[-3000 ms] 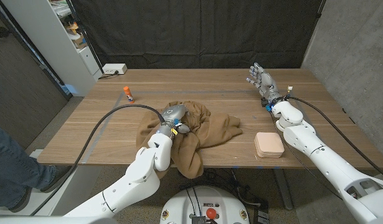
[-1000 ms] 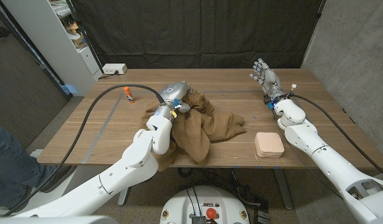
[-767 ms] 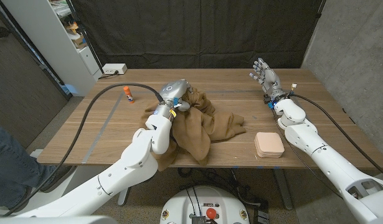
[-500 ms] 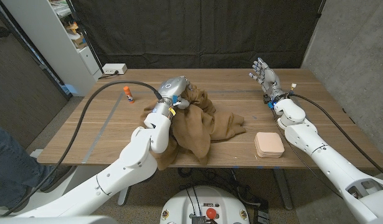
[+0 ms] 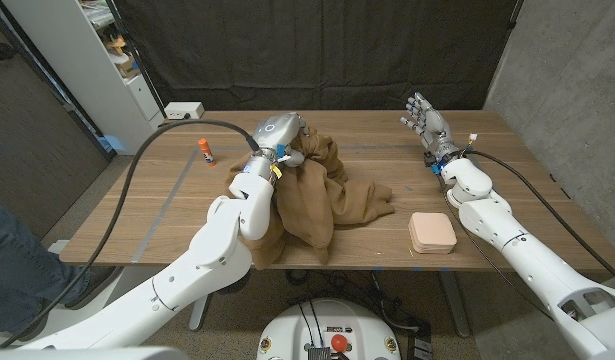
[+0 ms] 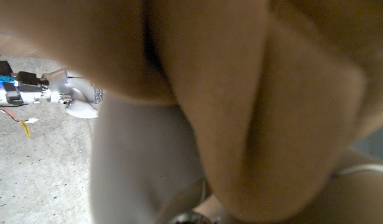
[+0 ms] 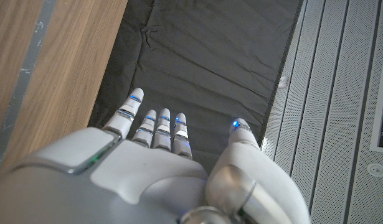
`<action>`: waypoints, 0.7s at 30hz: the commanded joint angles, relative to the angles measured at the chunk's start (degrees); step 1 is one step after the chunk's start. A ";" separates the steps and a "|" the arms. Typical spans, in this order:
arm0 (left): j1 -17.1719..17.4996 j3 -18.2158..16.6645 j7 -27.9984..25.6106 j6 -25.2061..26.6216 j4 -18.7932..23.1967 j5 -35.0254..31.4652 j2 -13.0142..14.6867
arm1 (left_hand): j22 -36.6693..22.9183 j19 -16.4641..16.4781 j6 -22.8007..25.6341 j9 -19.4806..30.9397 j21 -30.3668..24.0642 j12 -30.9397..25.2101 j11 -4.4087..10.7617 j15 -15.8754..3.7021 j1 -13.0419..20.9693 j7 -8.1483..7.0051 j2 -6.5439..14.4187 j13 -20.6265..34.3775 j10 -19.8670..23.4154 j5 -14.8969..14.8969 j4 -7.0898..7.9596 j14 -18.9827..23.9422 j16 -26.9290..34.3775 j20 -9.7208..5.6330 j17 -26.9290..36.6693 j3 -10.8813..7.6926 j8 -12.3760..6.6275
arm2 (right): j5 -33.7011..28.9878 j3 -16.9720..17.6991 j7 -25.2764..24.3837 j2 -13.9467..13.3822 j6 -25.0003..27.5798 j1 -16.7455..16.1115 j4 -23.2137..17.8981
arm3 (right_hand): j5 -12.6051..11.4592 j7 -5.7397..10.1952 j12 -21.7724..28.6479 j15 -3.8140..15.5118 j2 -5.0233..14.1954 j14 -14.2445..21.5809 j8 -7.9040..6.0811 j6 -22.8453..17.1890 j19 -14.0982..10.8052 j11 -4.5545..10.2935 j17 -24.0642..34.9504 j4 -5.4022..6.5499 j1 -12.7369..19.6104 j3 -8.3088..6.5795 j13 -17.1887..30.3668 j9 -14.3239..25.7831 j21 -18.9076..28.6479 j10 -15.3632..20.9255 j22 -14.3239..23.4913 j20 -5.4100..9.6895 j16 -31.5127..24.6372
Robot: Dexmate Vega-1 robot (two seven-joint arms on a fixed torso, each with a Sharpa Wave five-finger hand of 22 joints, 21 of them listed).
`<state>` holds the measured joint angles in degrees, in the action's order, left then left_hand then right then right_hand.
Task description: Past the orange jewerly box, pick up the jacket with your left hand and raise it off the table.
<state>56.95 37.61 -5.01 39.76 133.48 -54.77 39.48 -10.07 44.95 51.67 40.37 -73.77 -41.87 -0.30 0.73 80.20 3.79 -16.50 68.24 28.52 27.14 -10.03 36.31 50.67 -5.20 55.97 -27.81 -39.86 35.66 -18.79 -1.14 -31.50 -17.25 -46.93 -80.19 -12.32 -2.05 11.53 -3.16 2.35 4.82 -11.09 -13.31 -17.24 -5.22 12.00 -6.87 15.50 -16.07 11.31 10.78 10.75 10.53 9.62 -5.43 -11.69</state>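
Here the jacket [image 5: 322,195] hangs bunched in the left hand's [image 5: 282,135] fingers [image 5: 299,152].

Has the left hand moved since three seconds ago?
Yes. The left hand, gripping the jacket, has gone up and toward the table's far edge, roughly level with the glue stick now.

Both arms are glossy white rounded shells with silver-grey wrist sections. The left hand [image 5: 280,136] has a grey metallic back, with small blue and yellow fittings at its wrist. A thick black cable [image 5: 137,180] loops to it. The right hand [image 5: 424,122] has grey segmented fingers [image 7: 155,127] with blue-lit tips; thin wires run along its wrist.
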 commanded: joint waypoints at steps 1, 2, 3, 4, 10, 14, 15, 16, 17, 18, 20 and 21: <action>-1.17 -0.16 3.71 0.59 1.46 -4.39 -0.83 | -0.17 -0.28 0.62 0.12 -0.64 0.21 0.06 0.26 16.70 -0.15 16.21 0.13 0.28 0.30 -0.02 0.17 0.50 -1.54 0.14 -0.60 0.19 | 0.42 0.68 -0.45 -0.66 0.26 -1.10 -1.29 | 0.18 -0.15 0.11 -0.25 0.47 0.39 -0.25 -0.30 -0.57 0.04 0.01 -0.03 0.24 -0.07 0.18 0.23 0.28 0.23 0.14 -0.02 -0.32; -1.23 -0.29 4.05 0.44 1.60 -4.50 -0.90 | -0.16 -0.33 0.61 0.09 -0.68 0.20 0.13 0.26 16.69 -0.10 16.23 0.21 0.30 0.34 -0.01 0.12 0.50 -1.60 0.22 -0.69 0.23 | 0.25 0.65 -0.26 -0.74 -0.04 -1.13 -1.16 | 0.19 -0.09 0.10 -0.31 0.47 0.38 -0.25 -0.28 -0.59 0.05 0.01 -0.03 0.24 -0.06 0.18 0.23 0.29 0.21 0.14 0.00 -0.31; -1.40 -0.41 4.62 0.32 1.78 -4.59 -0.98 | -0.16 -0.36 0.66 0.09 -0.70 0.20 0.11 0.25 16.68 -0.12 16.26 0.26 0.29 0.35 0.01 0.10 0.50 -1.60 0.17 -0.71 0.22 | 0.38 0.74 -0.39 -0.76 0.05 -1.30 -1.33 | 0.19 -0.11 0.11 -0.30 0.48 0.40 -0.25 -0.28 -0.57 0.02 0.01 -0.02 0.24 -0.07 0.18 0.23 0.28 0.23 0.14 0.00 -0.32; -1.61 -0.40 5.15 0.40 1.88 -4.97 -1.17 | -0.16 -0.42 0.67 0.18 -0.78 0.29 0.13 0.34 16.69 -0.11 16.28 0.16 0.35 0.34 0.01 0.13 0.47 -1.57 0.01 -0.71 0.19 | 0.38 0.78 -0.43 -0.80 0.03 -1.42 -1.41 | 0.19 -0.11 0.11 -0.30 0.49 0.42 -0.25 -0.29 -0.58 0.03 0.01 -0.03 0.25 -0.07 0.18 0.23 0.28 0.23 0.14 0.02 -0.33; -2.11 -1.00 5.94 0.02 2.37 -6.14 -2.60 | -0.10 -0.90 0.64 0.32 -0.86 0.40 0.09 0.21 16.63 -0.16 16.26 0.33 0.36 0.41 0.04 0.17 0.58 -1.54 -0.07 -0.84 0.21 | 0.37 0.88 -0.51 -1.06 0.10 -1.85 -1.87 | 0.19 -0.20 0.11 -0.26 0.49 0.46 -0.26 -0.31 -0.57 0.13 0.01 -0.03 0.25 -0.07 0.18 0.23 0.27 0.23 0.14 0.02 -0.34; -2.25 -1.32 6.86 -0.05 3.02 -7.38 -3.08 | -0.09 -1.16 0.69 0.30 -0.97 0.51 0.07 0.37 16.58 -0.11 16.11 0.37 0.41 0.50 0.00 0.12 0.60 -1.59 0.00 -1.00 0.29 | 0.31 0.87 -0.66 -1.09 0.16 -1.95 -2.41 | 0.20 -0.12 0.11 -0.24 0.49 0.45 -0.27 -0.36 -0.59 0.19 0.01 -0.05 0.28 -0.08 0.18 0.23 0.27 0.22 0.14 0.05 -0.32; -2.25 -1.37 7.09 -0.07 3.20 -7.84 -3.16 | -0.09 -1.21 0.54 0.39 -1.01 0.50 0.06 0.37 16.58 -0.21 16.14 0.43 0.42 0.49 0.01 0.14 0.62 -1.59 -0.08 -0.99 0.30 | 0.34 0.88 -0.71 -1.05 0.20 -1.95 -2.52 | 0.20 -0.16 0.09 -0.25 0.49 0.45 -0.27 -0.37 -0.58 0.19 0.01 -0.05 0.28 -0.08 0.18 0.23 0.26 0.19 0.14 0.04 -0.32; -2.26 -1.45 7.33 -0.08 3.36 -8.25 -3.26 | -0.10 -1.28 0.62 0.47 -1.06 0.52 0.07 0.29 16.59 -0.12 16.08 0.52 0.34 0.49 -0.01 0.19 0.72 -1.61 -0.03 -0.97 0.25 | 0.23 0.83 -0.63 -1.05 0.06 -1.91 -2.52 | 0.20 -0.17 0.09 -0.24 0.48 0.44 -0.27 -0.36 -0.59 0.16 0.01 -0.05 0.28 -0.08 0.18 0.23 0.26 0.17 0.14 0.02 -0.32; -2.28 -1.60 7.67 -0.16 3.56 -8.47 -3.34 | -0.10 -1.30 0.66 0.40 -1.08 0.57 0.07 0.22 16.57 -0.11 16.09 0.47 0.33 0.49 0.00 0.16 0.72 -1.62 -0.04 -0.98 0.28 | 0.15 0.79 -0.63 -1.04 0.01 -1.89 -2.56 | 0.20 -0.17 0.10 -0.24 0.48 0.45 -0.27 -0.37 -0.60 0.21 0.01 -0.05 0.27 -0.07 0.18 0.23 0.26 0.22 0.14 -0.01 -0.32; -2.29 -1.74 8.00 -0.22 3.75 -8.75 -3.41 | -0.10 -1.37 0.67 0.38 -1.13 0.61 0.03 0.24 16.54 -0.08 16.11 0.45 0.40 0.48 0.03 0.13 0.70 -1.62 -0.19 -0.95 0.32 | 0.11 0.76 -0.59 -1.02 -0.04 -1.86 -2.60 | 0.20 -0.19 0.11 -0.25 0.48 0.47 -0.26 -0.35 -0.62 0.10 0.01 -0.05 0.27 -0.07 0.18 0.23 0.27 0.23 0.14 0.01 -0.33; -2.26 -1.95 8.39 -0.30 4.00 -9.46 -3.65 | -0.11 -1.44 0.65 0.42 -1.19 0.65 0.11 0.30 16.56 -0.10 16.10 0.43 0.42 0.50 0.01 0.14 0.73 -1.61 -0.18 -0.99 0.33 | 0.04 0.72 -0.67 -0.99 -0.04 -1.88 -2.77 | 0.20 -0.17 0.07 -0.25 0.48 0.45 -0.27 -0.36 -0.62 0.24 0.01 -0.05 0.28 -0.07 0.18 0.23 0.27 0.13 0.14 -0.01 -0.31; -2.28 -2.14 8.80 -0.32 4.29 -9.81 -3.72 | -0.11 -1.48 0.68 0.51 -1.23 0.65 0.08 0.24 16.57 -0.18 16.07 0.49 0.43 0.52 -0.01 0.16 0.80 -1.61 -0.07 -1.03 0.28 | 0.02 0.68 -0.74 -0.95 0.03 -1.88 -2.91 | 0.20 -0.18 0.06 -0.24 0.48 0.45 -0.27 -0.37 -0.62 0.25 0.01 -0.05 0.28 -0.07 0.18 0.23 0.26 0.11 0.14 0.00 -0.31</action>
<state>55.06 36.50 1.08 39.94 136.11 -61.42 36.97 -10.03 43.76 51.79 40.49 -74.66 -41.43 -0.30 0.73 80.21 3.66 -16.50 68.59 28.52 27.35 -10.10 36.31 51.12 -4.78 55.70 -28.22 -39.42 35.97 -18.04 -1.65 -32.42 -17.17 -48.58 -82.19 -12.32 -2.04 11.53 -3.16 2.35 4.81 -11.09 -13.31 -17.24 -5.22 12.00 -6.87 15.50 -16.07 11.31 10.78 10.75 10.53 9.62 -5.43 -11.69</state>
